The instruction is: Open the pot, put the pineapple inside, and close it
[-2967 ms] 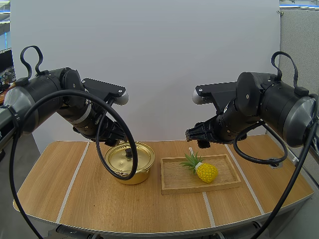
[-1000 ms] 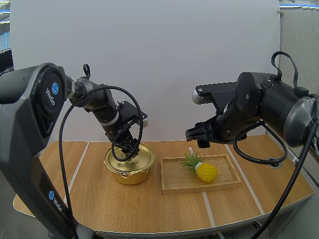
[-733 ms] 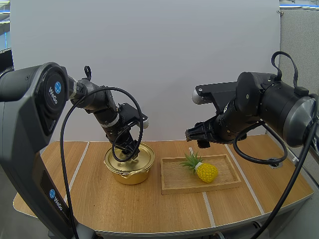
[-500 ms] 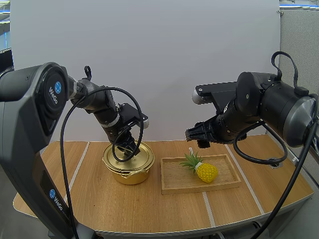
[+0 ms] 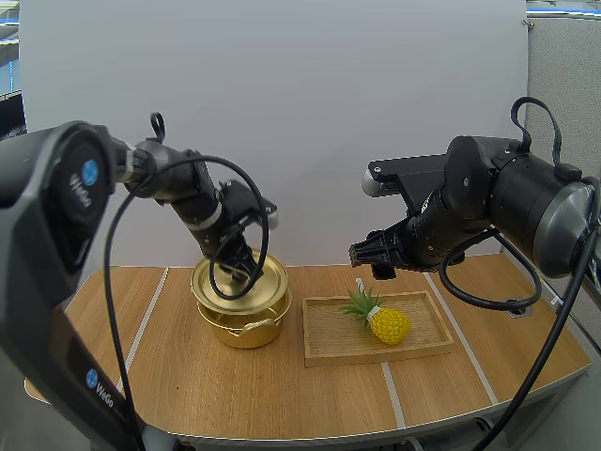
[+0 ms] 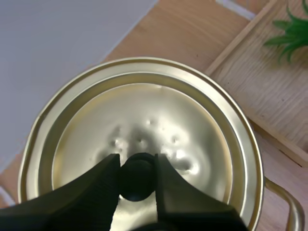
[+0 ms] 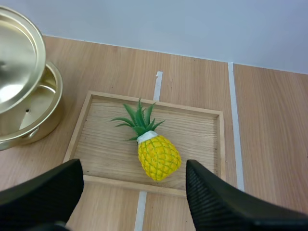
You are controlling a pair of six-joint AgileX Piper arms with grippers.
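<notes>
High view: the table (image 5: 188, 376) spans the lower half of the frame. The wooden tray (image 5: 329, 349) lies at lower centre-right, just beside the gold pot (image 5: 246, 331), which stands at lower centre-left. The pot lid (image 5: 208, 287) hangs above the pot's rim, tilted and apart from it. The pineapple (image 5: 388, 325) lies on its side in the tray, with the leaf crown toward the pot.

The left end effector (image 5: 246, 268) is over the lid at centre-left of the frame. The right end effector (image 5: 374, 258) hangs at centre-right, above the tray's far edge and well apart from the pineapple.

Left wrist view: two black fingers (image 6: 103, 185) are closed on the black knob (image 6: 137, 179) at the lid's centre, one against each side. The tray corner and green leaf tips show beyond the lid's edge.

Right wrist view: the fingers (image 7: 45, 192) stand wide apart with nothing between them, over the pineapple in the tray. Beside the tray, the tilted lid partly covers the pot, and part of the pot's interior is exposed.
</notes>
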